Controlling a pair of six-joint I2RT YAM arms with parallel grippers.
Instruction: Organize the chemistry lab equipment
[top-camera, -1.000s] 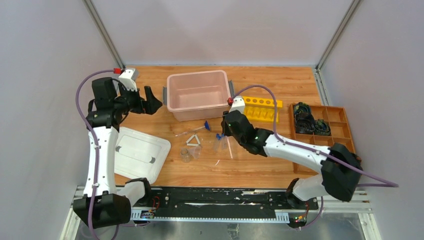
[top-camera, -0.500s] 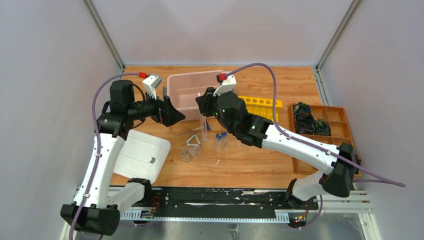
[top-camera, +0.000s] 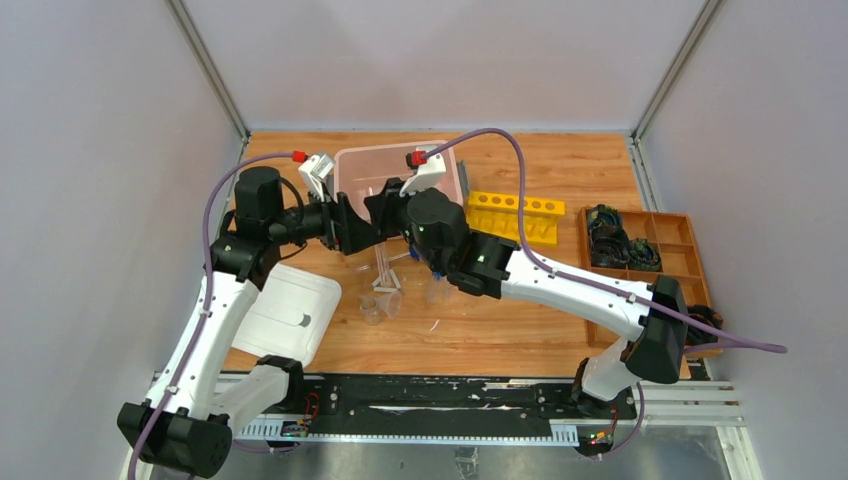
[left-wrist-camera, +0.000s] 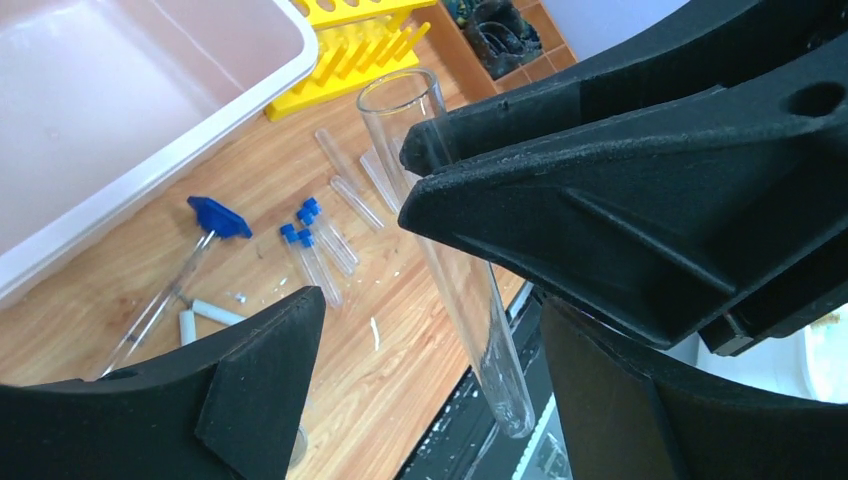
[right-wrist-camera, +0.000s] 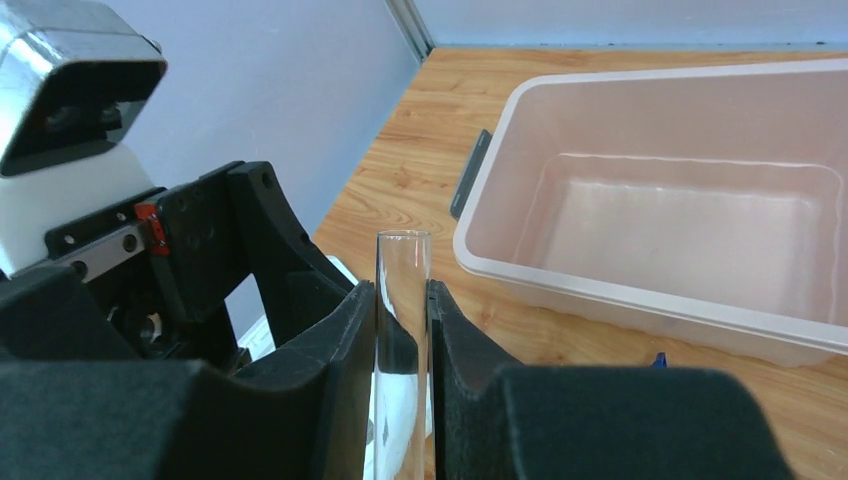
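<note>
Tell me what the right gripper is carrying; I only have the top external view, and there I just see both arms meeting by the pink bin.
Observer: The right wrist view shows the right gripper shut on a clear test tube, its open mouth sticking out above the grip.
Operator: Is the left gripper gripping it too?
Observer: No. In the left wrist view it is open, the test tube standing between its jaws.
Operator: Anything lying on the table?
Observer: Blue-capped tubes and uncapped tubes lie flat on it.

Bin (right-wrist-camera: 640, 300) beyond; tubes (left-wrist-camera: 315, 250) below (scattered)
</note>
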